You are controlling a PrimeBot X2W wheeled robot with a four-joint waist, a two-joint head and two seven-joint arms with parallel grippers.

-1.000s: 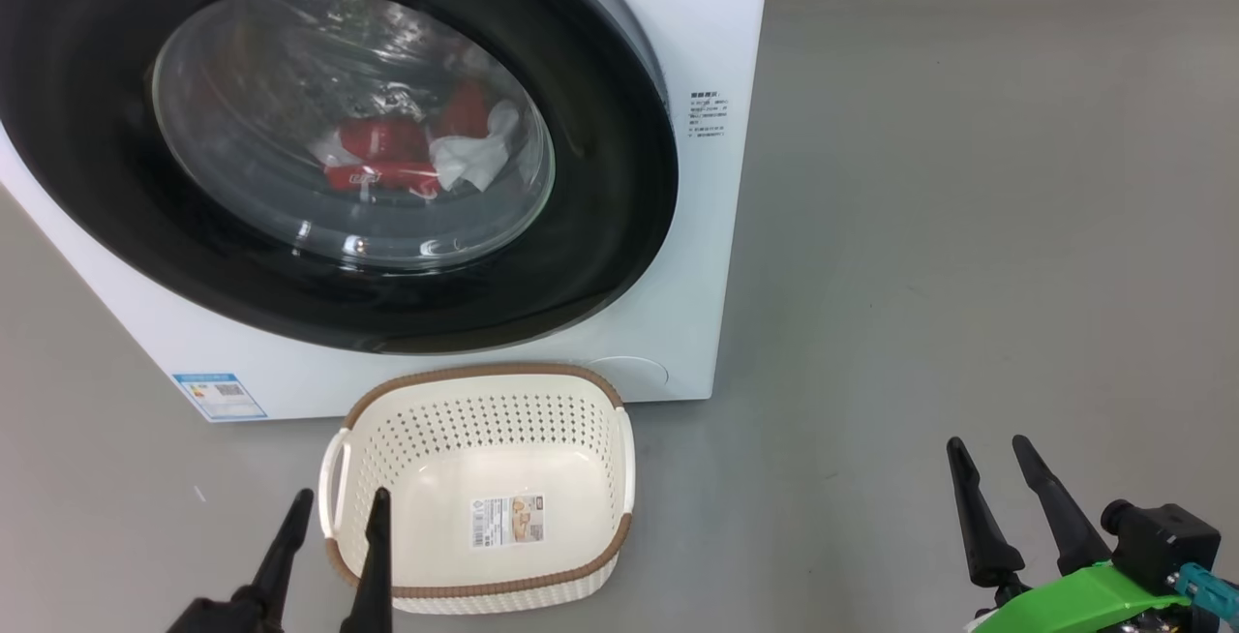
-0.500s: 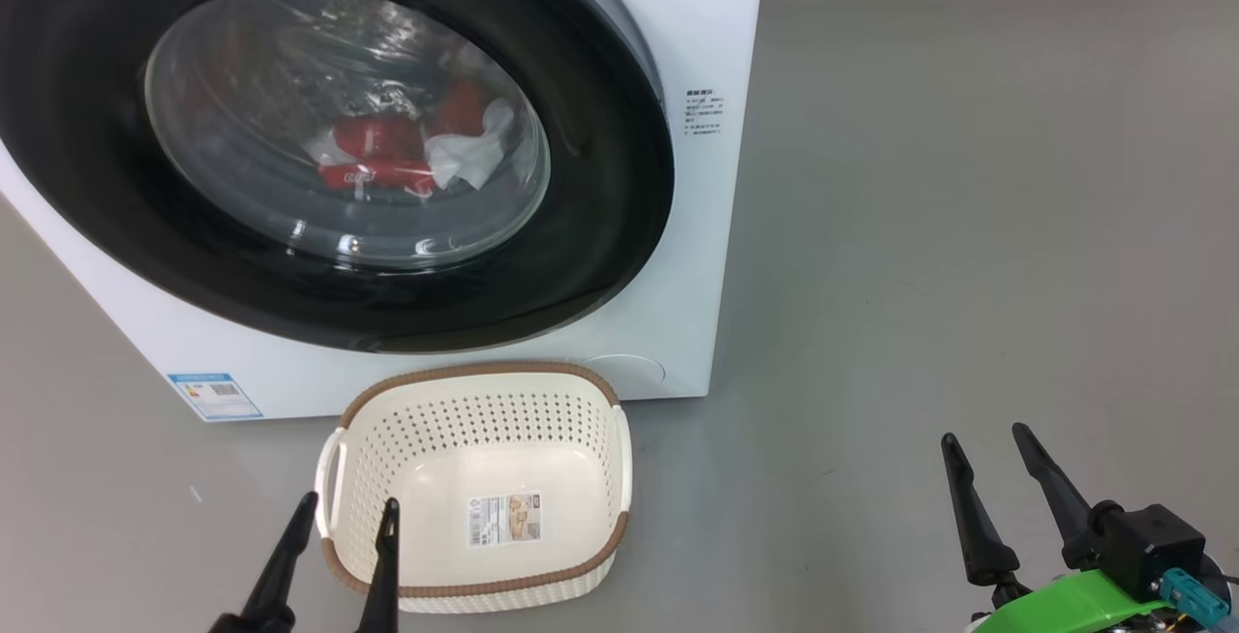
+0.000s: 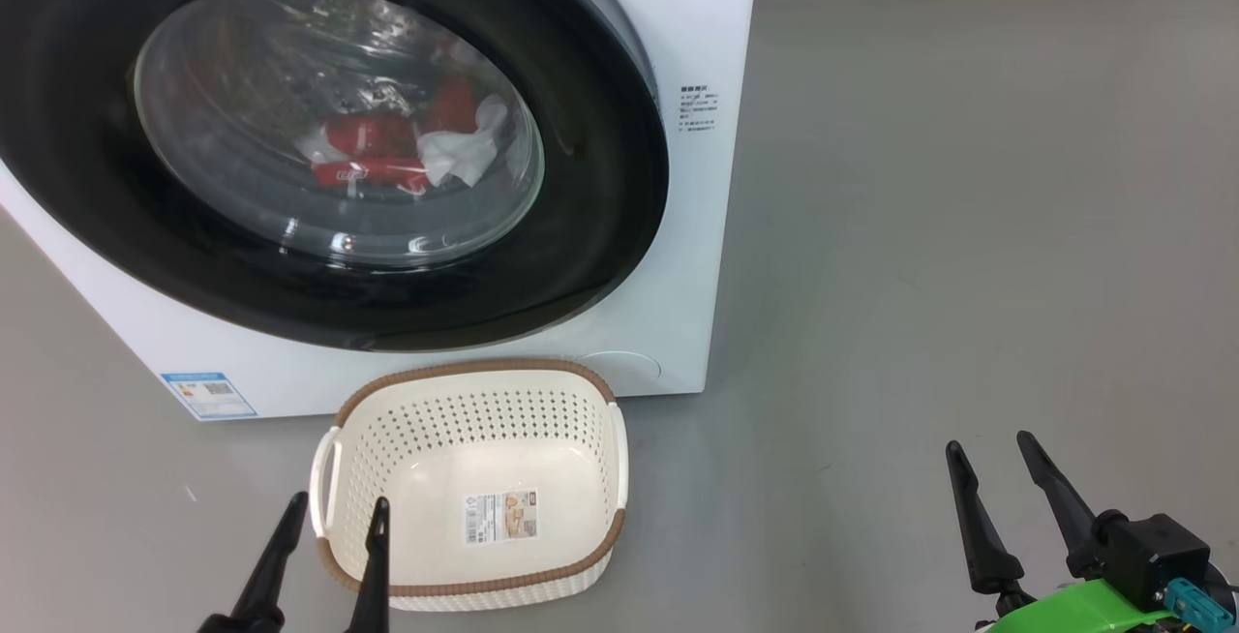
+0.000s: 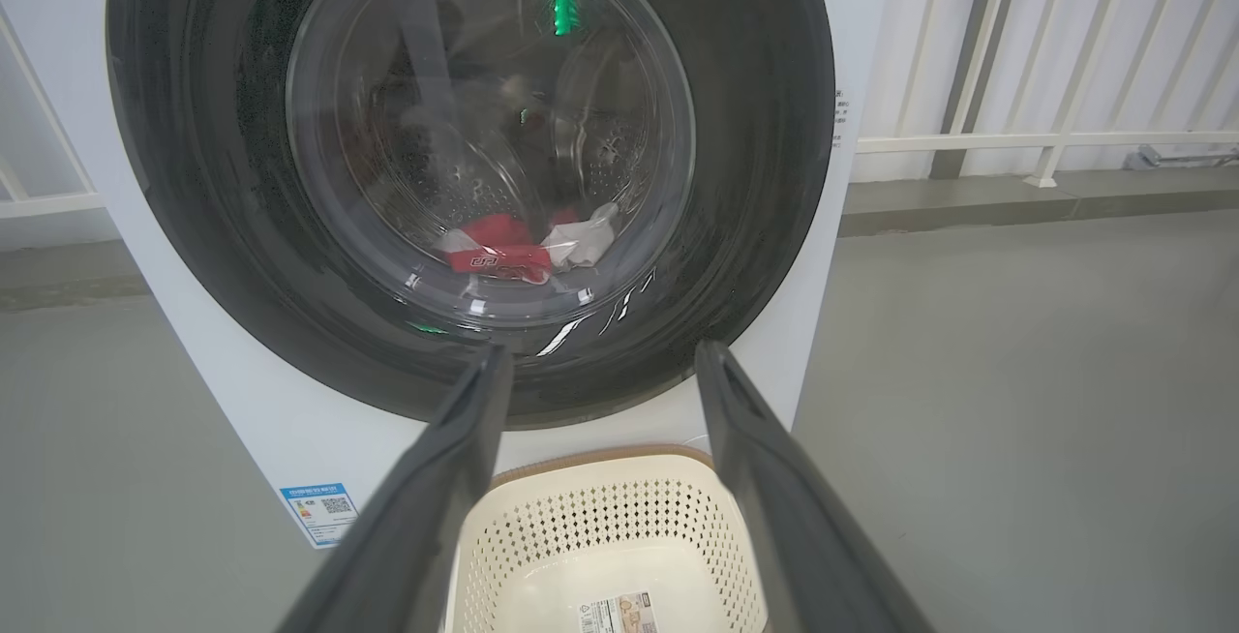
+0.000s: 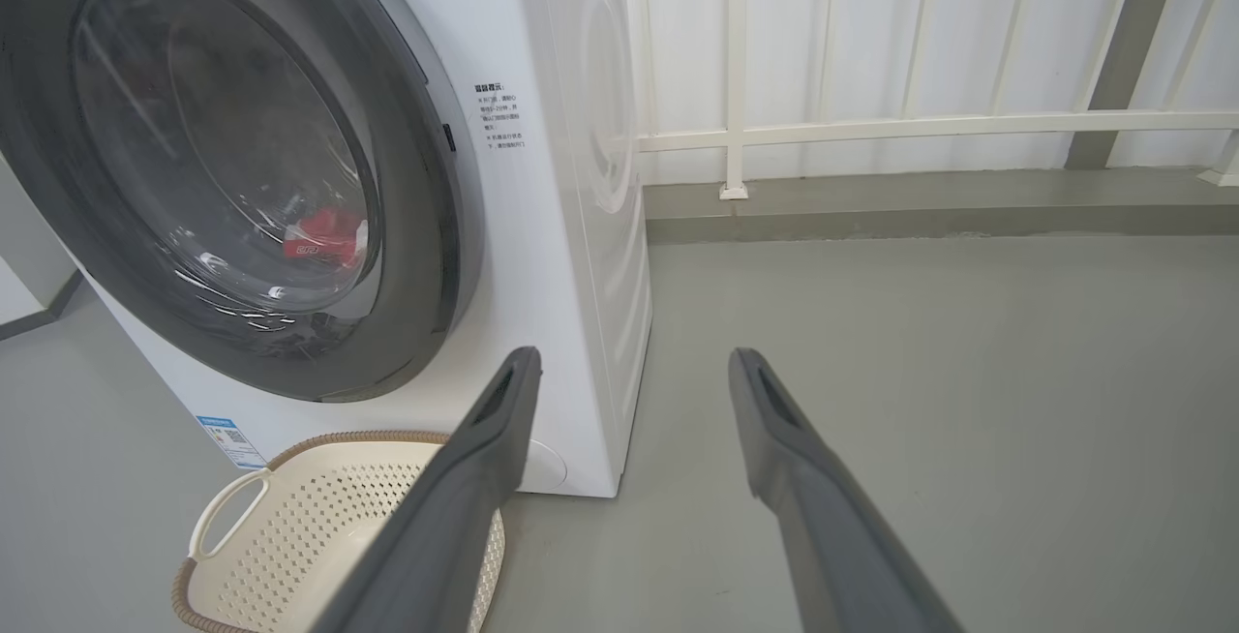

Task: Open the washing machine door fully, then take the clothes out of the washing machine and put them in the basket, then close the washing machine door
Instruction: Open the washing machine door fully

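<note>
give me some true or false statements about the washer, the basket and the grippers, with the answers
1. The washing machine door stands wide open. False: it covers the opening, and the clothes show through its glass.
2. The basket holds the clothes. False: it holds none of them.
3. The left gripper has its fingers apart and holds nothing. True.
4. The basket stands on the floor in front of the washing machine. True.
5. The right gripper grips the door's rim. False: it is open over bare floor, apart from the machine.
</note>
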